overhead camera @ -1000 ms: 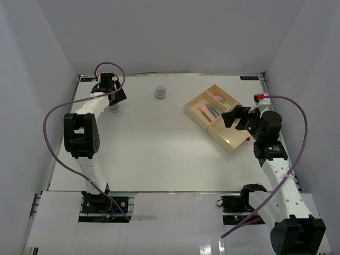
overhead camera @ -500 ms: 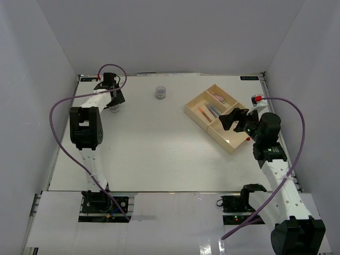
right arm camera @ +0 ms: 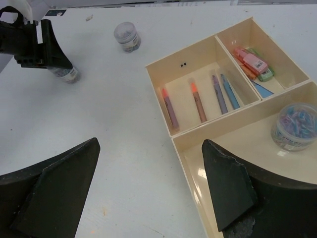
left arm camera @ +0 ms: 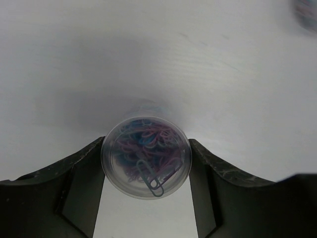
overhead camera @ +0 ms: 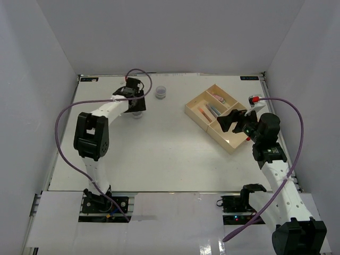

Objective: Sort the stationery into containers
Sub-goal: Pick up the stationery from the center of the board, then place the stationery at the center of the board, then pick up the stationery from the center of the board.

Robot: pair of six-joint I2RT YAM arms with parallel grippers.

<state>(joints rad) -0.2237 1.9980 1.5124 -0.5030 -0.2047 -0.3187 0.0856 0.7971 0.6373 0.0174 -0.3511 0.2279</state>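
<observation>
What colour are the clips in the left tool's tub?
Clips: pink, purple, blue; best in left wrist view.

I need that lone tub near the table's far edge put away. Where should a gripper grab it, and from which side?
Grip the tub by its round side wall, fingers on opposite sides, coming down from above. It stands upright, short and cylindrical, with bare table all round, so any pair of sides should do. The left gripper is nearest but holds another tub.

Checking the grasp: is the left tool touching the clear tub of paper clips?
Touching. The left wrist view shows both fingers of the left tool against the sides of the tub, with no gap.
</observation>
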